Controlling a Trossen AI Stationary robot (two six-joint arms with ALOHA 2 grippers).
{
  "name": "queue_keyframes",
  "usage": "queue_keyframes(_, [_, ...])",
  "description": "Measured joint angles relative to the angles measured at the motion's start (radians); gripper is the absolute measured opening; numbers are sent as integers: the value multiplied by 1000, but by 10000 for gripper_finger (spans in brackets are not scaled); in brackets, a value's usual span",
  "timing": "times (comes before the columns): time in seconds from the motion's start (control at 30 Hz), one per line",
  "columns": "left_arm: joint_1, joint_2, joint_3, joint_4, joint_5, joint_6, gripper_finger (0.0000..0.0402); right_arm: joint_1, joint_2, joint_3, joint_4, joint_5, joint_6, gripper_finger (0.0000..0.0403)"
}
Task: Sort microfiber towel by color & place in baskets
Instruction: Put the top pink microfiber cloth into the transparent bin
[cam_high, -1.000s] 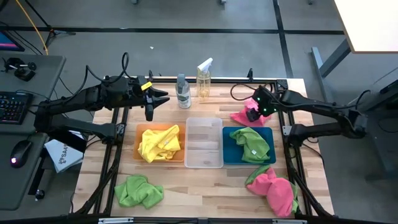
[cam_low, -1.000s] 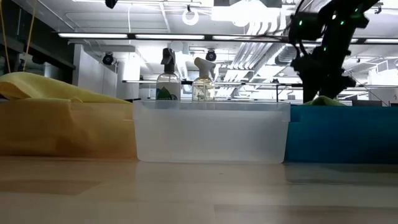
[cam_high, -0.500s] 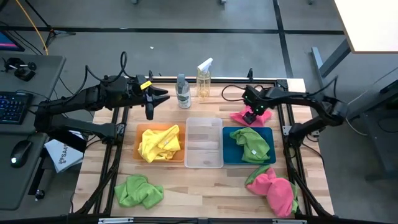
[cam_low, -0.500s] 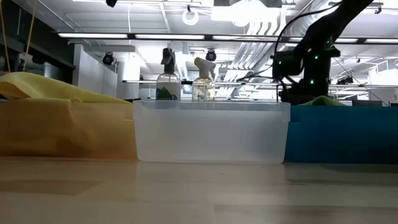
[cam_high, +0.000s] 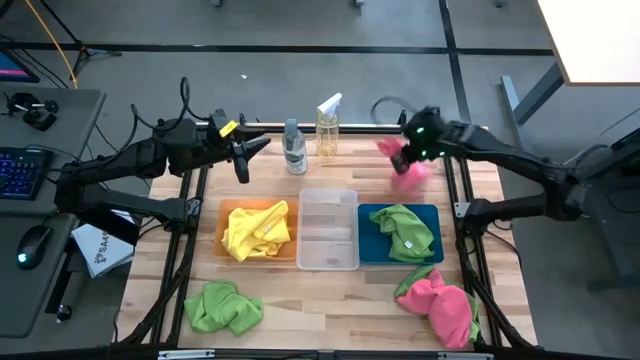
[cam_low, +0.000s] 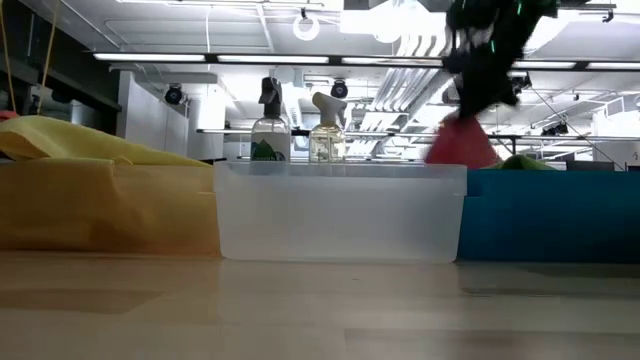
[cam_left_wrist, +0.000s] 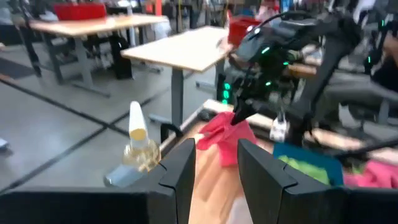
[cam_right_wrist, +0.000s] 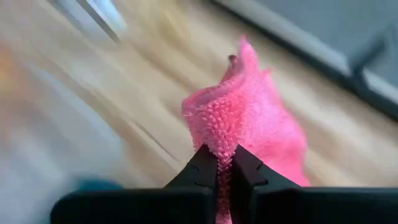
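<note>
My right gripper (cam_high: 403, 157) is over the table's far right part, shut on a hot pink microfiber towel (cam_high: 410, 170), which hangs below it (cam_low: 460, 147). My left gripper (cam_high: 250, 150) hovers open and holds nothing at the far left, above the orange basket (cam_high: 224, 212). That basket holds a yellow towel (cam_high: 256, 230). The clear basket (cam_high: 328, 228) stands in the middle. The teal basket (cam_high: 366, 240) holds a green towel (cam_high: 405, 232). A second green towel (cam_high: 222, 307) and a second pink towel (cam_high: 442, 307) lie on the table near its front edge. My right gripper pinches a bunched upper fold of the pink towel (cam_right_wrist: 216, 132) between its two fingers. The fingers come from above and point down. The towel hangs slack below the fingers. Its lowest end is hidden behind the baskets in the low view.
Two spray bottles (cam_high: 294, 147) (cam_high: 328, 125) stand upright at the table's far edge between the two arms. A black frame rail (cam_high: 462, 230) runs along each side of the table.
My right gripper has shut on the pink towel that lay on the table behind the teal basket. It has risen and gone a little toward the far edge. The towel has come up with it and now hangs bunched below the fingers.
</note>
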Motion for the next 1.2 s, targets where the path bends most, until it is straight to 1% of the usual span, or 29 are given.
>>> queue_keyframes(0.13, [0,0,0,91,-7,1,108,75,-66,99,162,-75,152,3])
queue_keyframes(0.23, [0,0,0,149,-7,18,108,185,-71,110,286,-110,278,2])
queue_keyframes(0.33, [0,-1,0,181,-7,48,108,327,-39,110,454,-107,360,2])
queue_keyframes(0.4, [0,-1,0,185,-7,61,108,411,-8,110,574,-81,384,1])
queue_keyframes(0.47, [0,0,0,184,-7,63,108,475,26,110,646,-38,402,1])
queue_keyframes(0.53, [0,0,0,183,-7,62,108,516,57,110,638,28,420,1])
queue_keyframes(0.63, [0,0,0,181,-7,61,108,556,111,110,565,116,455,1])
queue_keyframes(0.7, [0,0,0,180,-7,61,108,574,154,110,528,138,470,1])
queue_keyframes(0.77, [0,0,0,176,-7,61,108,593,202,110,501,135,494,0])
queue_keyframes(0.83, [0,0,0,170,-7,61,108,612,256,110,488,104,515,0])
queue_keyframes(1.07, [0,0,0,161,-7,53,108,666,439,109,499,-72,531,1])
queue_keyframes(1.13, [0,0,0,162,-7,53,108,663,480,109,522,-91,572,6])
queue_keyframes(1.2, [0,0,0,162,-7,53,108,658,512,109,566,-116,589,20])
